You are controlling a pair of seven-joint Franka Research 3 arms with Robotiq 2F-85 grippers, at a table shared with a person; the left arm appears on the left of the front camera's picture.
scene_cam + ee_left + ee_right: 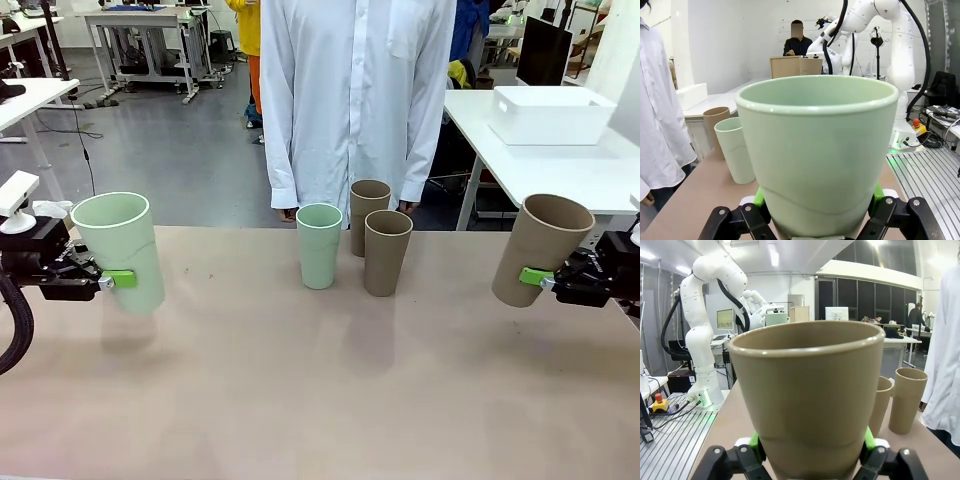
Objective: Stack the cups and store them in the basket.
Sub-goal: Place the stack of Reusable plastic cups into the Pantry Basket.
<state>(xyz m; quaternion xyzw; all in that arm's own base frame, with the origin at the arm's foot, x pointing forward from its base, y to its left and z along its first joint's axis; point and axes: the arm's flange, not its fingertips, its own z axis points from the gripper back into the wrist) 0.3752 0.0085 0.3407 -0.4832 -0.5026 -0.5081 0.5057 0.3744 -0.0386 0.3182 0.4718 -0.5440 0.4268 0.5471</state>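
- Mint-green cup (118,250) at nine o'clock, upright, the left gripper (120,279) clamped round its lower body.
- Three o'clock now: the right gripper (540,277) squeezes a brown cup (541,245), which is tilted with its mouth leaning right.
- Twelve o'clock: second mint cup (319,245) standing near another brown cup (387,252), with a third brown cup (369,205) just behind.
- White basket (550,115) sits on a side table (600,170) at two o'clock, well apart from the cups.
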